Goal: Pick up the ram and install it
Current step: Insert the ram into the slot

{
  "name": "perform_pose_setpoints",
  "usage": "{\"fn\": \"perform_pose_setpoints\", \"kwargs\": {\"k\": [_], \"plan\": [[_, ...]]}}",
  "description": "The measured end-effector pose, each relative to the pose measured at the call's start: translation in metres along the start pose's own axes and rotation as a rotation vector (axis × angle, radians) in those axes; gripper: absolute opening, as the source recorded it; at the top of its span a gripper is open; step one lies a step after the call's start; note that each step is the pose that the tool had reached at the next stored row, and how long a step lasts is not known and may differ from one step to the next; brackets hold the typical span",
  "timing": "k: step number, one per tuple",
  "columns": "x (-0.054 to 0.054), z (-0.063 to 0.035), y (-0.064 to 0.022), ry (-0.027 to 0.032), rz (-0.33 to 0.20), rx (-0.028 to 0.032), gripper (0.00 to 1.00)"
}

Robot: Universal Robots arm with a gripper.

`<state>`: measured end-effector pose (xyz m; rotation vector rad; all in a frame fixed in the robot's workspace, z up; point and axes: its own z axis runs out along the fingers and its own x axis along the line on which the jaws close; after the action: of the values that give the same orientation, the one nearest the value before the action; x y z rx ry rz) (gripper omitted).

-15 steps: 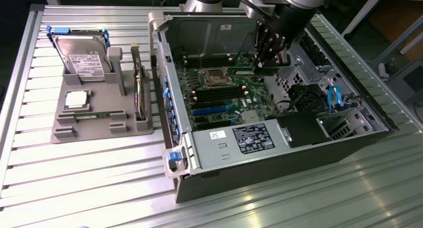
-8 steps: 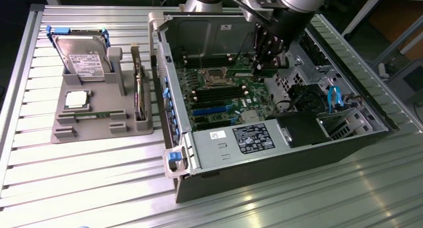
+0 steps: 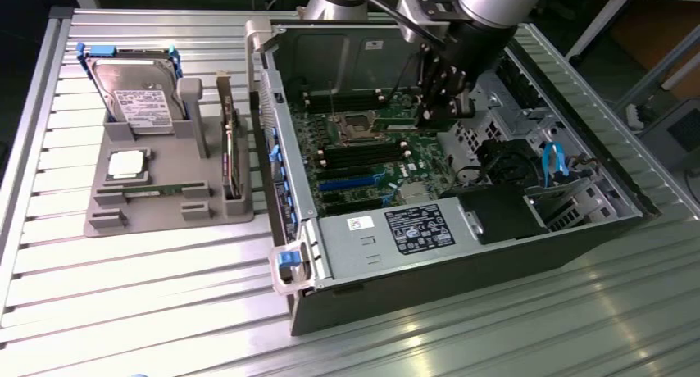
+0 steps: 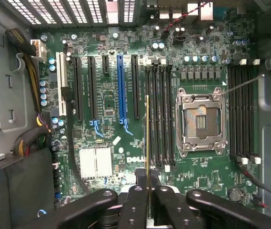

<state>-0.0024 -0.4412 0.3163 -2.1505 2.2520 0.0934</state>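
Black fingers of the gripper [image 4: 147, 178] are pressed close together, pinching one end of the ram [image 4: 147, 136]. The green stick is seen edge-on. Its long axis runs straight away from the fingers, parallel to the black memory slots [image 4: 160, 114] and over the edge of that bank, beside the silver processor socket [image 4: 201, 121]. Whether it touches the motherboard [image 4: 109, 95] I cannot tell. Beyond, the open computer case [image 3: 438, 287] lies on a ribbed metal table [image 3: 164, 303], with a grey tray [image 3: 164, 217] holding a hard drive [image 3: 137, 98] at the exterior view's left.
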Motion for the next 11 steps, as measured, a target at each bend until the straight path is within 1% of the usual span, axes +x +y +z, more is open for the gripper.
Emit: {"fn": "perform_pose_setpoints", "kwargs": {"k": [11], "plan": [[0.0005, 0.0088, -0.0002, 0.0, 0.0, 0.0, 0.11]]}}
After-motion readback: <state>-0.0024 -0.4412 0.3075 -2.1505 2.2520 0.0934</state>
